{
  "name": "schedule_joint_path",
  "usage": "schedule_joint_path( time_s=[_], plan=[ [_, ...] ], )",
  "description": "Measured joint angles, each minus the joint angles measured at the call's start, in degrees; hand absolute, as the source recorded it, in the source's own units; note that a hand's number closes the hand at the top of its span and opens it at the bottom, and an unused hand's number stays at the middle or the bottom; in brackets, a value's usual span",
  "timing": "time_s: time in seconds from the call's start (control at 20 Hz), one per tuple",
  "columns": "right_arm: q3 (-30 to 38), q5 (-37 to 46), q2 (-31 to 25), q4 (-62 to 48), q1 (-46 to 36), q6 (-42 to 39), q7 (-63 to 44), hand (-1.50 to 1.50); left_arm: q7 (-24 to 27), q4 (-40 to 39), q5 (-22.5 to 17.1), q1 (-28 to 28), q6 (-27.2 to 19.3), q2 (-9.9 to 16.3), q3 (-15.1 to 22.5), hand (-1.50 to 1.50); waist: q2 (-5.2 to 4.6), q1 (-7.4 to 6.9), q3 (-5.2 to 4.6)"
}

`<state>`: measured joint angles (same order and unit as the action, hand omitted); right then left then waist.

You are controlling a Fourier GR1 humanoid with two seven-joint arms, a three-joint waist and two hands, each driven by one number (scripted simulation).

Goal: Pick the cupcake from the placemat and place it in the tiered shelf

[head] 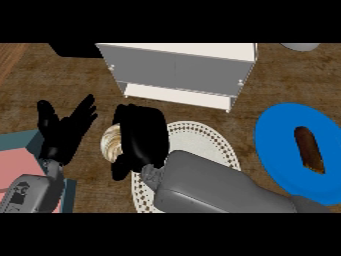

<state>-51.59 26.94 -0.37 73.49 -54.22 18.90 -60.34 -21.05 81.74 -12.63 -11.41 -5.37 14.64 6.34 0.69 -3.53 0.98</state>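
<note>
Two robot hands show above the brown bench [40, 82]. The right robot hand [140, 137] has its black fingers curled down over the cupcake [112, 142], whose pale swirled top peeks out at the hand's left side. The cupcake is just to the left of the white round placemat [210, 140]. The left robot hand [64, 131] is open, fingers straight and spread upward, just left of the cupcake and holding nothing. A white tiered shelf [180, 70] stands beyond the placemat. A blue plate [276, 145] at the right carries a brown oblong item [308, 149].
</note>
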Motion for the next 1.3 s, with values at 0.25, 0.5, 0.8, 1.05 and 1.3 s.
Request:
schedule_joint_path(
  time_s=[0.25,0.5,0.8,1.05,1.3],
  plan=[
    [2.71,4.35,-0.3,1.98,-9.88,0.46,-4.23,1.5,-0.41,-0.39,0.04,0.82,-0.31,0.13,-0.45,0.0,0.6,0.92,-0.21],
    [7.9,6.43,-0.43,1.48,-19.62,-1.32,-8.33,1.5,-0.71,-0.31,-0.27,1.51,-0.62,0.18,-1.05,0.0,0.81,1.66,-0.39],
    [15.4,8.06,-0.42,-1.92,-29.1,-4.32,-10.33,1.5,0.1,-0.02,-0.47,2.62,-0.56,0.55,-1.89,0.0,0.64,2.67,-0.4],
    [22.21,9.19,-0.74,-6.46,-34.41,-5.98,-9.82,1.5,0.79,0.78,-0.32,3.55,-0.49,0.58,-2.05,0.0,0.38,2.97,-0.37],
    [28.69,9.51,-2.88,-11.51,-38.66,-7.08,-7.98,1.5,1.44,1.57,0.19,4.47,-0.62,0.55,-2.06,0.0,0.09,3.03,-0.33]
  ],
)
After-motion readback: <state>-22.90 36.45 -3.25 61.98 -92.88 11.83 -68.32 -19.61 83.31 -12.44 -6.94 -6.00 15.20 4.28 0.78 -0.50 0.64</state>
